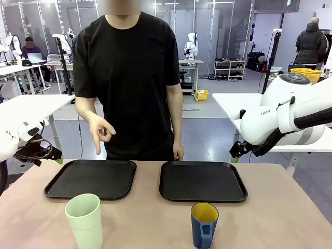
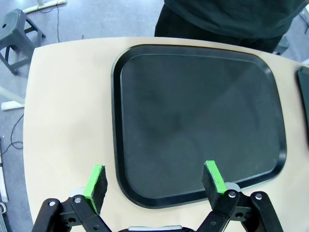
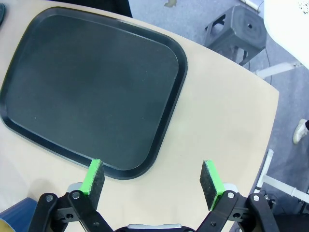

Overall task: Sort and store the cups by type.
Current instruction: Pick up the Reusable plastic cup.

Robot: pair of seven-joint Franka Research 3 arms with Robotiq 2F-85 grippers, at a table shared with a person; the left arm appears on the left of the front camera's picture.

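The tall pale-green tumbler (image 1: 83,220) stands upright at the table's near left, in front of the left black tray (image 1: 91,179). Near right, the dark-blue mug (image 1: 203,224) with a yellow inside stands in front of the right black tray (image 1: 202,181), handle facing the camera. Its blue side also peeks into the corner of the right wrist view (image 3: 14,212). My left gripper (image 2: 154,180) hovers open over the left tray's (image 2: 193,121) near corner. Above the right tray's (image 3: 91,92) outer edge, my right gripper (image 3: 151,178) is open too. Both hold nothing.
A person in black stands at the far side, one hand (image 1: 101,132) pointing down above the left tray, the other hand (image 1: 178,153) by the right tray. Grey stools (image 3: 236,29) stand on the floor beyond the table's ends.
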